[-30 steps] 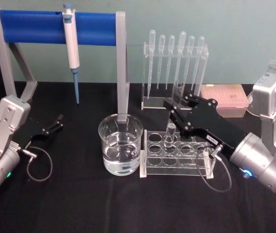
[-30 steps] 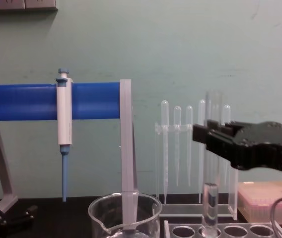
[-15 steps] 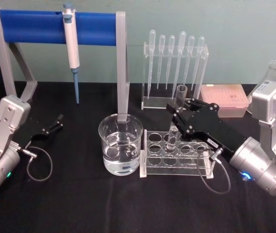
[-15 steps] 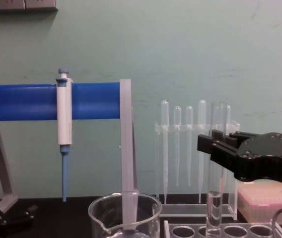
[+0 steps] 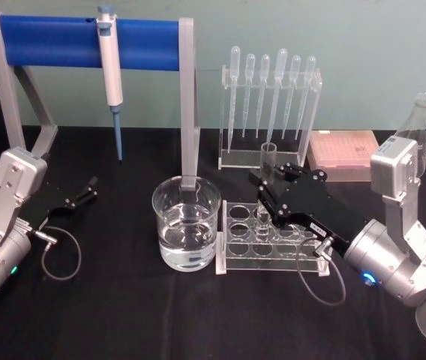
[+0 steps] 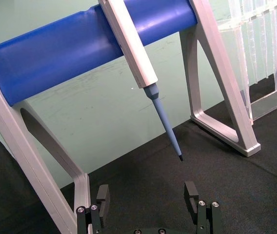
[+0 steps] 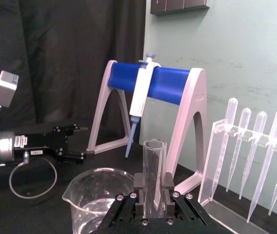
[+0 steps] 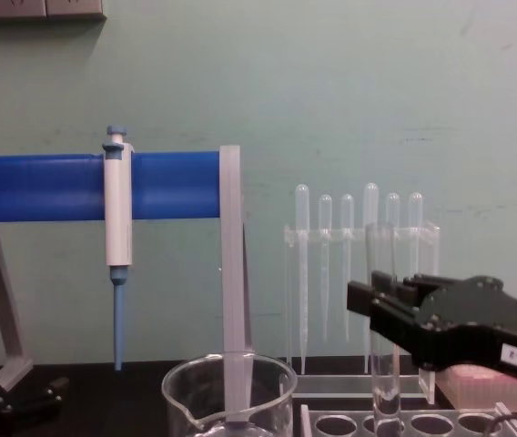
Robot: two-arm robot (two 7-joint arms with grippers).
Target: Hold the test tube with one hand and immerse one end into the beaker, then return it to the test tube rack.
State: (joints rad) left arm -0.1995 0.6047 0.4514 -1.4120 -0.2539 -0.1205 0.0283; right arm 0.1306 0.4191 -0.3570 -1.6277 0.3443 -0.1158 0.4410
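- A white label is being carried on the side of the right gripper (image 8: 379,299); in the chest view it is being shown upside down, and "188-2" is being made out on it.
- In the head view the same label is being seen as a white strip, too small to be read.
- No other writing is being shown legibly.
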